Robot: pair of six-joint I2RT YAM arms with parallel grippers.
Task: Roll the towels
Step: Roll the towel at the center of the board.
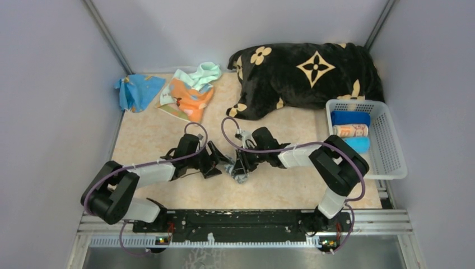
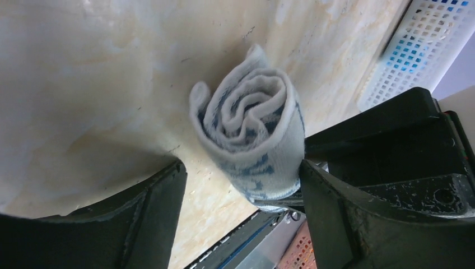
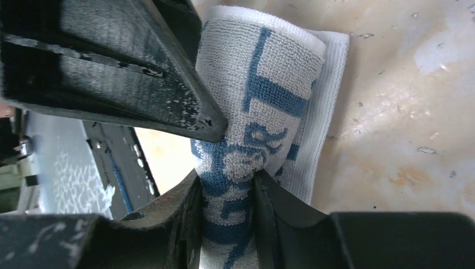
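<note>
Right tool [image 3: 227, 216] pinches one end of the rolled towel [image 3: 263, 84]; left tool [image 2: 241, 188], jaws wide and empty, straddles it, so the loose outer flap may unwind.

— What carries everything?
— A table [image 1: 151, 143] with a pale beige, marbled top.
— What lies at the back?
— A crumpled blue towel [image 1: 136, 91] in the far left corner. Near it is an orange towel [image 1: 190, 101], with a mint towel [image 1: 203, 74] heaped against it. A black blanket [image 1: 308, 75] with beige flowers fills the far right.
— And nearer?
— A white basket [image 1: 390, 161] at the right edge, and a rolled towel [image 2: 252, 129], white with blue print, near the middle front.
</note>
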